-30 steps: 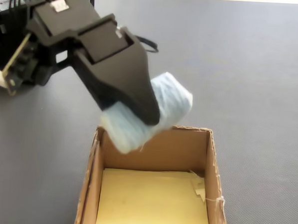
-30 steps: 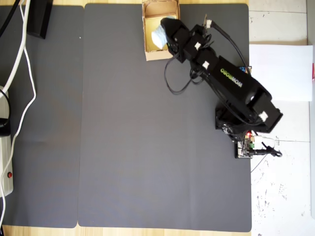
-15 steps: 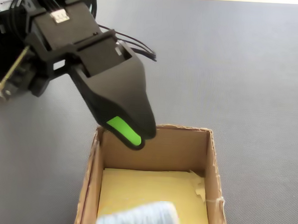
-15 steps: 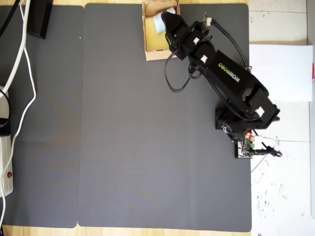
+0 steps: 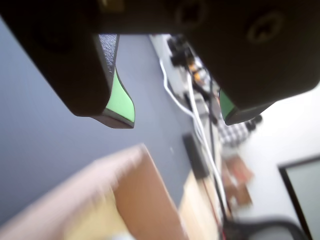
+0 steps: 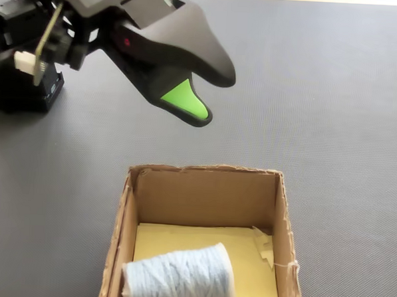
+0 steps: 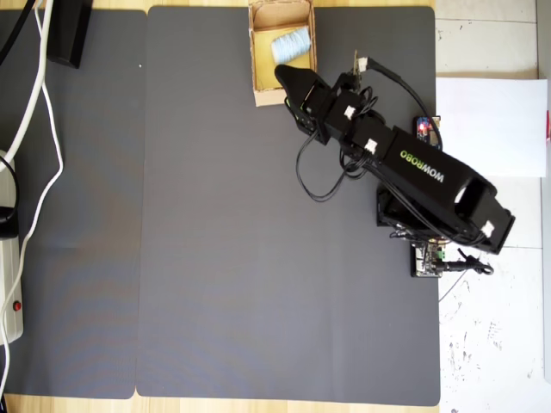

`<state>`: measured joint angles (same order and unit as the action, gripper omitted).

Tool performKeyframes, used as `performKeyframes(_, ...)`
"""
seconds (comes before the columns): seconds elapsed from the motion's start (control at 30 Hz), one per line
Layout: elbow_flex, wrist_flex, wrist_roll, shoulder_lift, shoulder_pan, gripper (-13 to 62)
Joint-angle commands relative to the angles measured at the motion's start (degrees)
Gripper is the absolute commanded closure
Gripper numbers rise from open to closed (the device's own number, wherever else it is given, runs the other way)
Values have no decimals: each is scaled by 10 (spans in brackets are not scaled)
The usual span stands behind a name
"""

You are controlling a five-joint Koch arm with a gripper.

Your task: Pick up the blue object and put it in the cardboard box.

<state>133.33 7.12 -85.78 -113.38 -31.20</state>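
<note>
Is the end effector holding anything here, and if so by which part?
Nothing. The end effector is open and empty; the yarn roll lies in the box.

One legible marking found: the word "WOWROBO" in yellow-green capitals, printed along the black upper link of the arm [image 7: 422,168], read in the overhead view, where it appears upside down. No other text, number, brand or sign can be read in the wrist view or the fixed view; small circuit boards at the arm base carry nothing legible
</note>
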Motion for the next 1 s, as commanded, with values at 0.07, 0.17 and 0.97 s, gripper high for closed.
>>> performKeyframes(0.07,-3,-58,-18,-52,63,146)
performKeyframes(0.17,25,-60,-16,-71,123,147)
performKeyframes(0.97,291,-67,-17,-199,294,147)
